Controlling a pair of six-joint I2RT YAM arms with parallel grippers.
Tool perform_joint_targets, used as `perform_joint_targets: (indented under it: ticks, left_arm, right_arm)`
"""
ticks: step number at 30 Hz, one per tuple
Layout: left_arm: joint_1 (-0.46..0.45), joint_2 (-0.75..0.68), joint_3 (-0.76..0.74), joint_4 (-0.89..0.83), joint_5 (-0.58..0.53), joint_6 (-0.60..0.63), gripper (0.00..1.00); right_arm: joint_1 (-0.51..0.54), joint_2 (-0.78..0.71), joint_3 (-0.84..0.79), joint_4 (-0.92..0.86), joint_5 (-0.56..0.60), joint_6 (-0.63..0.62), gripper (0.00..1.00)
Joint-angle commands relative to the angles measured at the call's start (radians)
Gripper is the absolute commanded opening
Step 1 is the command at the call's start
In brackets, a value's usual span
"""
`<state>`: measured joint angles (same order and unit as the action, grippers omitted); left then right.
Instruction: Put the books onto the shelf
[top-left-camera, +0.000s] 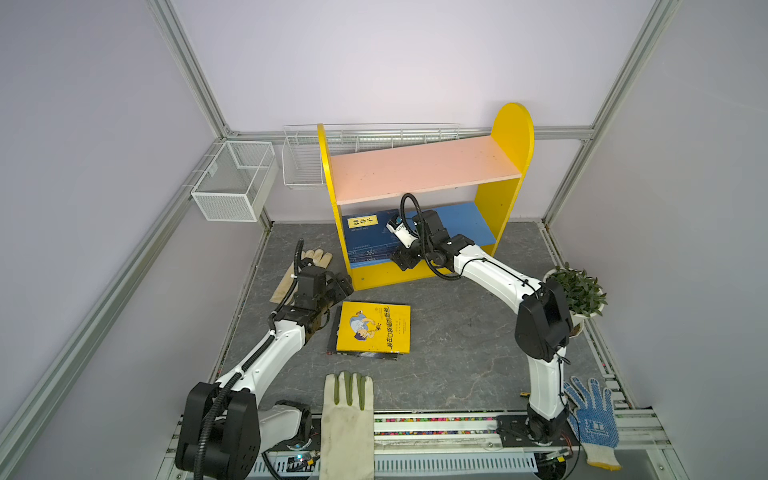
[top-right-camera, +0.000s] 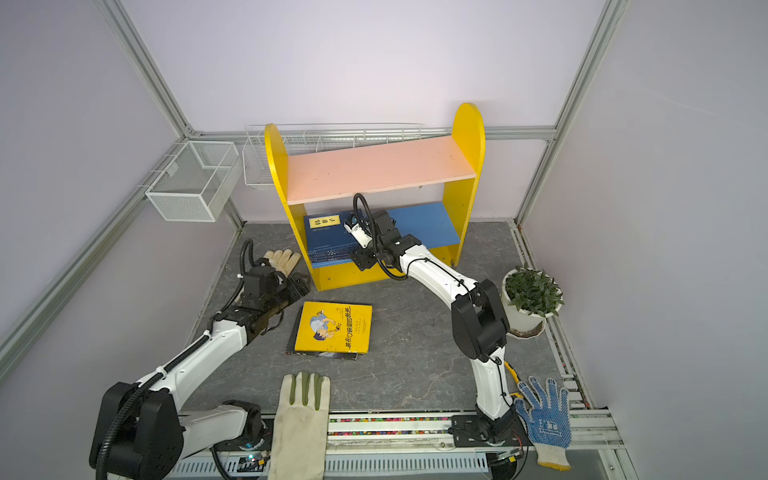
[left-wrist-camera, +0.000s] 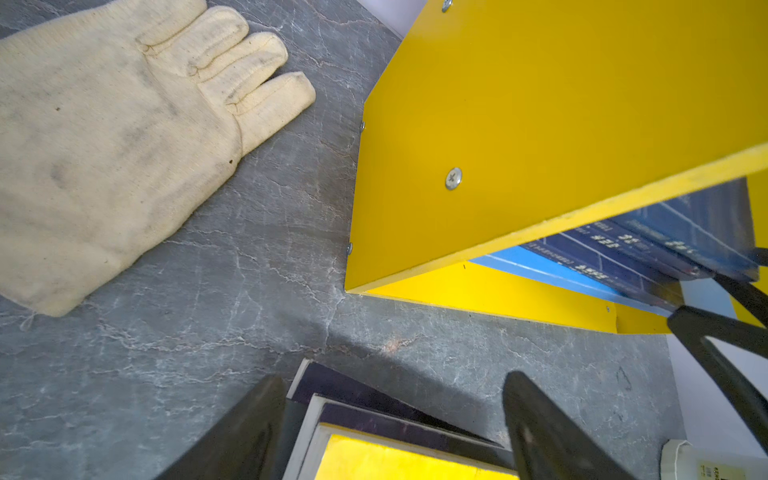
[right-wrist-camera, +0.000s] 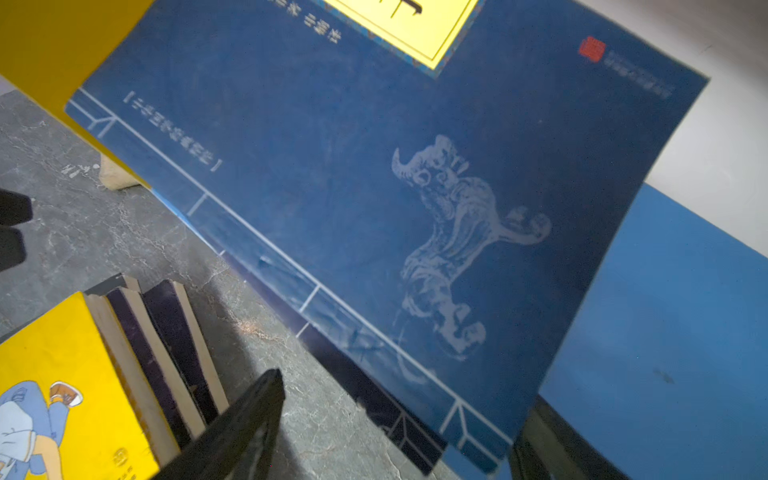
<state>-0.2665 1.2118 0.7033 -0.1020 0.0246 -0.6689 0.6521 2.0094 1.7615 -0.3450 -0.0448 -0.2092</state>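
Books partly shelved: navy books (top-left-camera: 365, 245) lie left on the shelf's (top-left-camera: 494, 199) blue lower board (top-left-camera: 465, 224); the yellow book (top-left-camera: 374, 328) tops a pile (right-wrist-camera: 162, 345) on the tabletop (top-left-camera: 457, 332), unshelved. Right jaws gape empty by the navy books, left jaws likewise beside the pile.

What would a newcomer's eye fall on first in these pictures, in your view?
The yellow shelf with its pink upper board stands at the back of the table, navy books lying flat on its blue lower board, the open right gripper at their front edge. In front, a yellow book tops a small stack, the open left gripper by its far left corner.
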Motion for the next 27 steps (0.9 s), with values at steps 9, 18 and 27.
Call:
perform_joint_targets:
  ticks: [9,18,27]
  left_arm:
    - [0.003,0.016,0.027,0.035,0.008,0.007,0.83]
    - [0.004,0.009,0.024,0.025,0.008,0.008,0.83]
    - [0.003,0.000,0.021,0.015,0.004,0.010,0.83]
  right_arm:
    - [0.030,-0.136,-0.097,0.067,-0.107,0.018,0.80]
    - [0.027,-0.059,-0.037,0.075,-0.091,0.055,0.73]
    - [0.021,0.008,0.059,0.046,-0.149,0.063,0.53]
